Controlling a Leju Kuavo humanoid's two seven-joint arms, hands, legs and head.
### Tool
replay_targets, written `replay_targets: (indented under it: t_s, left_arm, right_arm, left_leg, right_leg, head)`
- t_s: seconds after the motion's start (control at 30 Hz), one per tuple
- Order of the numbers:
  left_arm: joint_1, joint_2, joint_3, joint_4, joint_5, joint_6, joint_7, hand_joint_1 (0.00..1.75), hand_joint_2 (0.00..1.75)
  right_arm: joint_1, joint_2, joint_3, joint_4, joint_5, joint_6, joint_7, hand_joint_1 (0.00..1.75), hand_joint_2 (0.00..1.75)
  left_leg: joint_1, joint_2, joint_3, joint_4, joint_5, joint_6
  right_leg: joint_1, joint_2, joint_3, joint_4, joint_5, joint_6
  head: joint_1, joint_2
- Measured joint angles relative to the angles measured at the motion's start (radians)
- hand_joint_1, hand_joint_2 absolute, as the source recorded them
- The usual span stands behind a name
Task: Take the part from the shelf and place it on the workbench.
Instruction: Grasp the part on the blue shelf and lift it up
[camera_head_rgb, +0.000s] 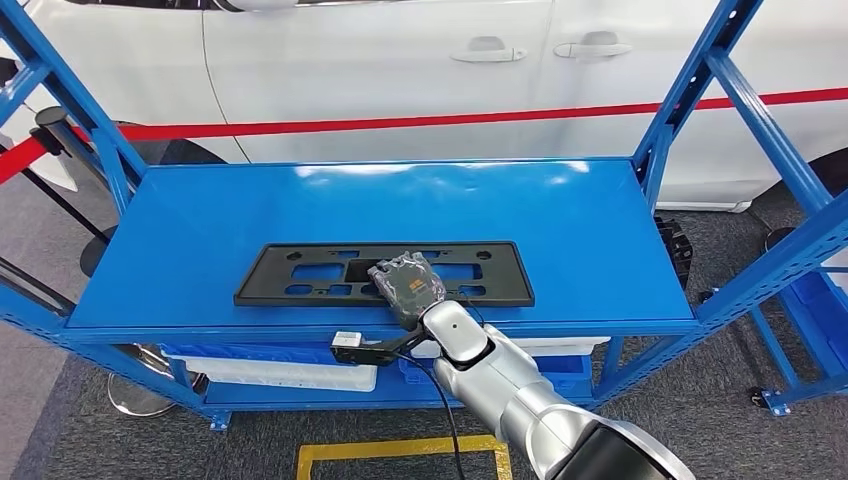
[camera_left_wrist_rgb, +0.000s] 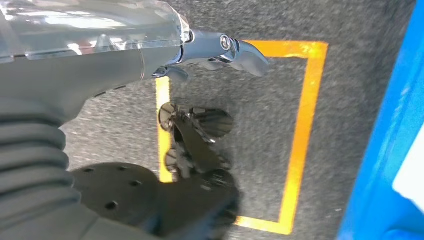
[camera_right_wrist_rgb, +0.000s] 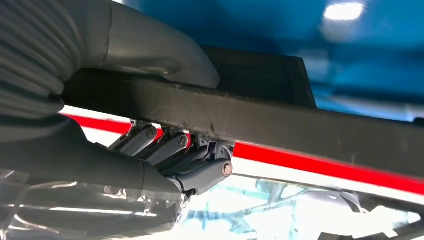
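Your right hand (camera_head_rgb: 405, 285) is gripping the black plate (camera_head_rgb: 300, 275) at the shelf's (camera_head_rgb: 200, 215) front edge, left hand (camera_left_wrist_rgb: 220, 50) hanging empty; lift level.

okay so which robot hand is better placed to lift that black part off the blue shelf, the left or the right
The right. The right robot hand already grips the black part on the blue shelf, thumb on one face, fingers on the other. The left robot hand hangs over the floor, holding nothing.
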Motion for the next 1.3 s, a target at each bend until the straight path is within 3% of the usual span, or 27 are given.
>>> replay_targets:
  t_s: [0.07, 0.13, 0.23, 0.33, 0.4, 0.43, 0.53, 0.6, 0.73, 0.8, 0.87, 0.9, 0.93, 0.97, 1.03, 1.1, 1.23, 1.3]
  left_arm:
    - [0.000, 0.002, 0.006, 0.000, 0.014, -0.014, -0.007, 0.00, 1.75]
    - [0.003, 0.002, 0.014, 0.000, 0.033, -0.030, -0.026, 0.00, 1.75]
    - [0.007, 0.002, 0.035, 0.000, 0.075, -0.042, -0.094, 0.00, 1.75]
    - [0.007, 0.003, 0.051, 0.000, 0.089, -0.047, -0.135, 0.00, 1.75]
    - [0.009, 0.005, 0.057, 0.000, 0.088, -0.045, -0.127, 0.00, 1.75]
    - [0.013, 0.005, 0.060, 0.000, 0.088, -0.043, -0.121, 0.00, 1.75]
    - [0.021, 0.005, 0.066, 0.000, 0.088, -0.040, -0.108, 0.00, 1.75]
    - [0.020, 0.004, 0.067, 0.000, 0.088, -0.038, -0.100, 0.00, 1.75]
    - [0.021, 0.006, 0.070, 0.000, 0.088, -0.021, -0.091, 0.00, 1.75]
    - [0.024, 0.006, 0.072, 0.000, 0.086, -0.011, -0.088, 0.00, 1.75]
    - [0.025, 0.006, 0.074, 0.000, 0.081, 0.000, -0.080, 0.00, 1.75]
    - [0.026, 0.006, 0.074, 0.000, 0.079, 0.005, -0.075, 0.00, 1.75]
    - [0.026, 0.006, 0.074, 0.000, 0.078, 0.009, -0.071, 0.00, 1.75]
    - [0.026, 0.006, 0.074, 0.000, 0.077, 0.011, -0.068, 0.00, 1.75]
    - [0.025, 0.007, 0.074, 0.000, 0.077, 0.012, -0.066, 0.00, 1.75]
    - [0.022, 0.007, 0.074, 0.000, 0.076, 0.013, -0.063, 0.00, 1.75]
    - [0.019, 0.006, 0.074, 0.000, 0.068, 0.024, -0.020, 0.00, 1.75]
    - [0.019, 0.007, 0.074, 0.000, 0.060, 0.030, 0.008, 0.00, 1.75]
  right_arm:
    - [-0.002, 0.002, -0.020, -0.004, -0.034, -0.007, -0.031, 1.61, 1.75]
    - [-0.001, 0.003, -0.042, -0.014, -0.102, -0.015, -0.098, 1.61, 1.75]
    - [0.006, 0.001, -0.111, -0.081, -0.356, 0.009, -0.348, 1.61, 1.75]
    - [0.042, -0.023, -0.198, -0.252, -0.678, 0.143, -0.544, 1.61, 1.75]
    - [0.096, -0.059, -0.228, -0.412, -0.875, 0.253, -0.583, 1.61, 1.75]
    - [0.122, -0.078, -0.233, -0.489, -0.949, 0.292, -0.588, 1.61, 1.75]
    - [0.172, -0.120, -0.242, -0.678, -1.078, 0.364, -0.591, 1.61, 1.75]
    - [0.197, -0.141, -0.243, -0.787, -1.169, 0.433, -0.592, 1.61, 1.75]
    - [0.265, -0.179, -0.250, -1.015, -1.399, 0.640, -0.594, 1.61, 1.75]
    - [0.308, -0.186, -0.269, -1.111, -1.487, 0.786, -0.597, 1.61, 1.75]
    - [0.355, -0.189, -0.290, -1.186, -1.559, 0.942, -0.601, 1.61, 1.75]
    - [0.378, -0.190, -0.298, -1.214, -1.584, 0.996, -0.601, 1.61, 1.75]
    - [0.400, -0.191, -0.304, -1.241, -1.604, 1.037, -0.602, 1.61, 1.75]
    - [0.418, -0.193, -0.308, -1.263, -1.615, 1.058, -0.602, 1.61, 1.75]
    - [0.438, -0.195, -0.316, -1.297, -1.623, 1.069, -0.602, 1.61, 1.75]
    - [0.448, -0.198, -0.324, -1.321, -1.632, 1.077, -0.601, 1.61, 1.75]
    - [0.458, -0.214, -0.324, -1.348, -1.677, 1.090, -0.593, 1.61, 1.75]
    - [0.471, -0.236, -0.318, -1.365, -1.692, 1.085, -0.585, 1.61, 1.75]
  left_leg:
    - [-0.001, -0.001, 0.043, -0.092, 0.028, 0.009]
    - [-0.005, -0.003, 0.046, -0.104, 0.025, 0.025]
    - [-0.001, 0.001, 0.048, -0.109, 0.030, 0.046]
    - [-0.002, 0.002, 0.049, -0.111, 0.030, 0.058]
    - [-0.005, -0.002, 0.049, -0.111, 0.030, 0.060]
    - [-0.007, -0.004, 0.050, -0.111, 0.030, 0.060]
    - [-0.014, -0.005, 0.049, -0.110, 0.030, 0.059]
    - [-0.015, -0.002, 0.045, -0.110, 0.030, 0.053]
    - [-0.016, -0.001, 0.041, -0.097, 0.014, 0.033]
    - [-0.015, 0.000, 0.007, -0.012, -0.040, 0.027]
    - [-0.013, 0.000, -0.052, 0.121, -0.099, 0.021]
    - [-0.013, 0.000, -0.071, 0.162, -0.109, 0.019]
    - [-0.012, 0.000, -0.073, 0.166, -0.099, 0.018]
    - [-0.012, 0.000, -0.053, 0.127, -0.070, 0.018]
    - [-0.011, 0.001, 0.017, -0.012, -0.006, 0.021]
    - [-0.014, 0.000, 0.060, -0.099, 0.017, 0.031]
    - [-0.015, -0.001, 0.064, -0.118, 0.028, 0.056]
    - [-0.011, 0.001, 0.061, -0.125, 0.037, 0.067]
  right_leg:
    - [0.003, 0.002, -0.005, 0.012, -0.007, 0.011]
    - [0.005, 0.003, -0.010, 0.016, -0.007, 0.019]
    - [0.003, 0.003, -0.022, 0.045, -0.032, 0.032]
    - [-0.001, 0.001, -0.099, 0.218, -0.121, 0.043]
    - [-0.002, 0.001, -0.137, 0.296, -0.140, 0.044]
    - [-0.001, 0.002, -0.129, 0.277, -0.121, 0.040]
    - [0.009, 0.000, -0.037, 0.082, -0.027, 0.017]
    - [0.017, -0.004, -0.009, 0.016, -0.010, 0.009]
    - [0.010, -0.007, -0.001, -0.003, -0.003, -0.001]
    - [0.006, -0.010, 0.006, -0.011, -0.001, -0.007]
    - [0.006, -0.011, 0.009, -0.010, -0.004, -0.010]
    - [0.007, -0.011, 0.010, -0.010, -0.005, -0.011]
    - [0.007, -0.011, 0.011, -0.009, -0.006, -0.011]
    - [0.006, -0.009, 0.013, -0.007, -0.008, -0.009]
    - [0.006, -0.006, 0.016, -0.001, -0.014, -0.003]
    - [0.009, -0.003, 0.014, 0.007, -0.019, 0.006]
    - [0.008, -0.003, 0.009, 0.018, -0.027, 0.024]
    - [0.005, -0.003, -0.018, 0.089, -0.083, 0.035]
  head:
    - [0.000, 0.000]
    - [0.000, 0.000]
    - [0.001, 0.000]
    - [0.001, 0.000]
    - [0.002, 0.000]
    - [0.002, 0.000]
    - [0.002, 0.000]
    - [0.001, 0.000]
    - [0.001, 0.000]
    - [0.000, 0.000]
    - [-0.001, 0.000]
    - [-0.001, 0.000]
    - [-0.001, 0.000]
    - [-0.001, 0.000]
    - [-0.001, 0.000]
    - [0.000, 0.000]
    - [0.000, 0.000]
    - [0.001, 0.000]
